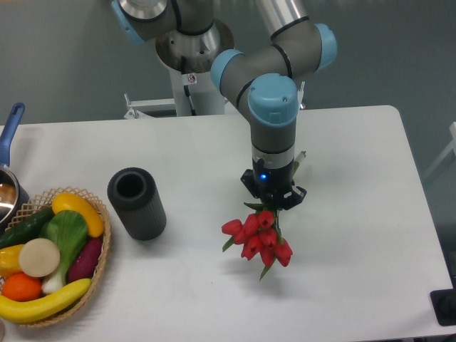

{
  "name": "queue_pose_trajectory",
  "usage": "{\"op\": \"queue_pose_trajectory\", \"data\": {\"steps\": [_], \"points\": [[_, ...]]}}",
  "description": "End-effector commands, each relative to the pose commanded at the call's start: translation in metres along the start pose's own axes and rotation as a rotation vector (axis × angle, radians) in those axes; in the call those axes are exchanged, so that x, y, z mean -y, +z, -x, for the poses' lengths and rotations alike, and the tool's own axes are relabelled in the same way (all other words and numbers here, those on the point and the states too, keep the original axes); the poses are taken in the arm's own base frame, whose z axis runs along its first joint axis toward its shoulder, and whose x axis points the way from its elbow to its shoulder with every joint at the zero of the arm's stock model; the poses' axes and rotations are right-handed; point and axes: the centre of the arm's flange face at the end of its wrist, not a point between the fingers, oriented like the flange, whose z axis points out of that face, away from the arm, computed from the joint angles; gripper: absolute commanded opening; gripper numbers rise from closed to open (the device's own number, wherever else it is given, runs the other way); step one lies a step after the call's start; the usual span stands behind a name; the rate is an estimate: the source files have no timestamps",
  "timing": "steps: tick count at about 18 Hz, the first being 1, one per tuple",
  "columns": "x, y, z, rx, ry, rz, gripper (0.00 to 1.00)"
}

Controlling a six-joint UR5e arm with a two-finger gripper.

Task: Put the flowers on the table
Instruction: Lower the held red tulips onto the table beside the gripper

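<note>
camera view: flowers [260, 239] hang above the table [356, 214] just under the claw [273, 201], held in its grip.

The flowers [259, 239] are a small bunch of red tulip buds packed close together, with thin green stems and a few narrow green leaves. The stem end runs up under the claw [273, 201], so the upper stems are hidden; the bunch is gripped. The buds fan out below and slightly left of the claw, with one green tip pointing down past the lowest bud. The table [356, 214] is a large flat white top with rounded corners, and the bunch sits over its middle right part.
</note>
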Motion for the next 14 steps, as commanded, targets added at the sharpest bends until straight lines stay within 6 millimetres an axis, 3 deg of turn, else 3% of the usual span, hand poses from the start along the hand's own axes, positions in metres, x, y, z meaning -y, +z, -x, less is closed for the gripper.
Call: {"op": "queue_pose_trajectory", "data": {"steps": [10,14], "points": [[0.011,0.016,-0.003,-0.023,0.016,0.01,0.12],[0.022,0.031,-0.014,-0.044,0.042,0.017,0.21]]}}
